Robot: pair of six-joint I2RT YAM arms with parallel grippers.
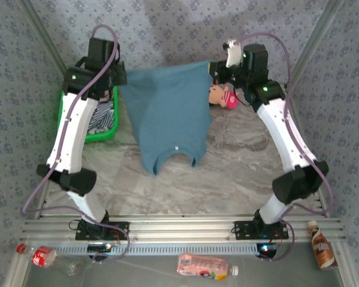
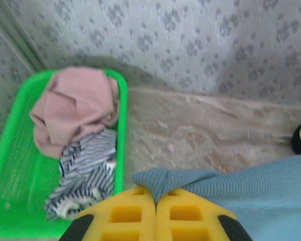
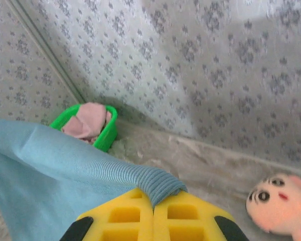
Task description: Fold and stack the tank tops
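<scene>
Blue tank top [image 1: 167, 113] hangs over the desk [image 1: 245, 161], its corners pinched tight by the left gripper [image 2: 155, 198] and right gripper [image 3: 153, 201]. Green basket [image 2: 5, 165] beside it holds the pink top [image 2: 75, 105] and striped top [image 2: 85, 170]. Small doll [image 1: 222, 95] lies near the right gripper.

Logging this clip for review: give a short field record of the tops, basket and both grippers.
teal top: stretched between both grippers, neckline at the near end
left gripper: shut on one corner of teal top
right gripper: shut on the other corner
green basket: holds pink top and striped top, crumpled
plush doll: on table near right gripper
</scene>
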